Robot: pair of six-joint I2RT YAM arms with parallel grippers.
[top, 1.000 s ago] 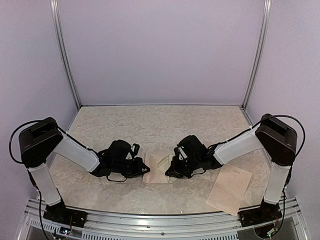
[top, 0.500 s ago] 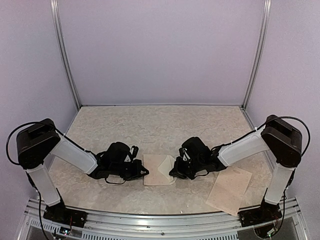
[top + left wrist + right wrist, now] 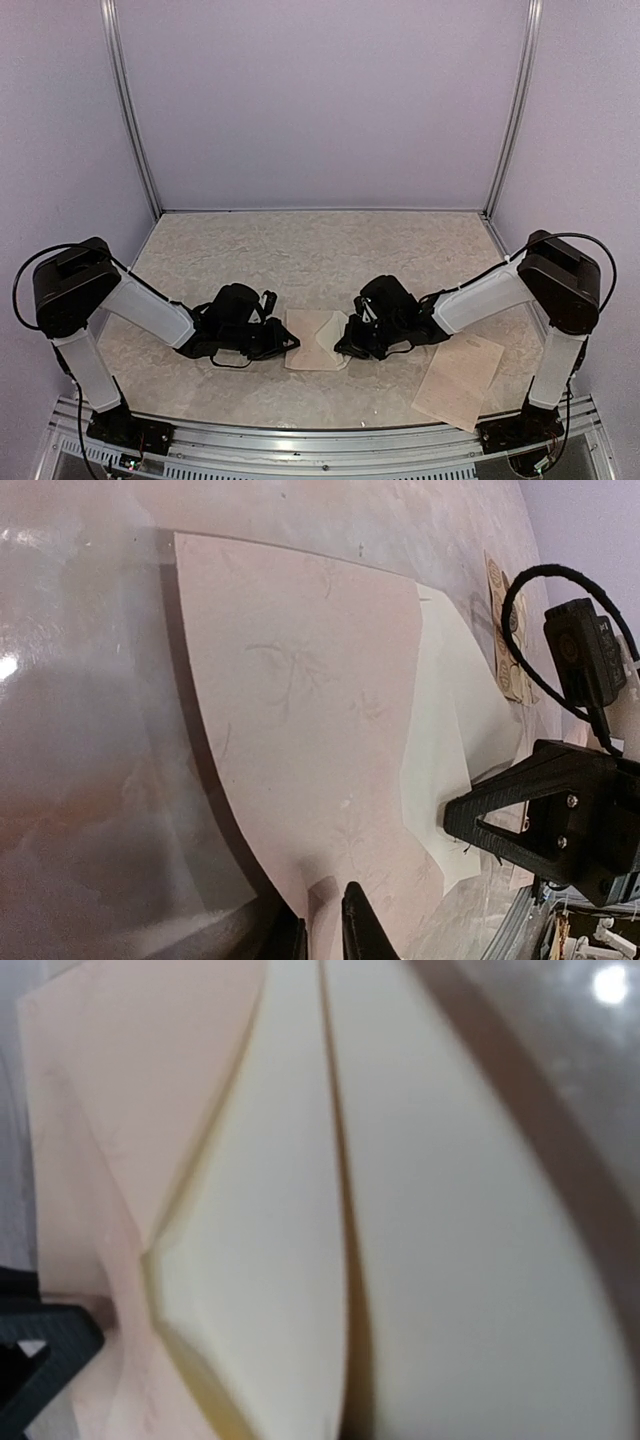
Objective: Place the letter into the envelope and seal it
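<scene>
The pale pink envelope [image 3: 312,342] lies flat between both grippers; it fills the left wrist view [image 3: 300,710]. My left gripper [image 3: 288,345] is shut on the envelope's left edge, which passes between the two black fingertips [image 3: 362,928]. A cream letter [image 3: 445,750] sticks out of the envelope's right side. My right gripper [image 3: 346,346] sits at that side, and its black tip [image 3: 500,815] rests on the letter. In the right wrist view the folded cream letter [image 3: 400,1210] fills the frame and hides the fingers, with the pink envelope [image 3: 120,1110] at left.
A tan sheet [image 3: 460,378] lies on the table to the right, by the right arm's base. A strip of round stickers [image 3: 505,640] shows beyond the envelope. The marbled tabletop [image 3: 320,250] stretches to the back wall, with metal posts at the corners.
The envelope, bunched and lifted a second ago, now lies flatter and wider. My left gripper has drawn slightly left; my right gripper has shifted a little along the envelope's right edge.
</scene>
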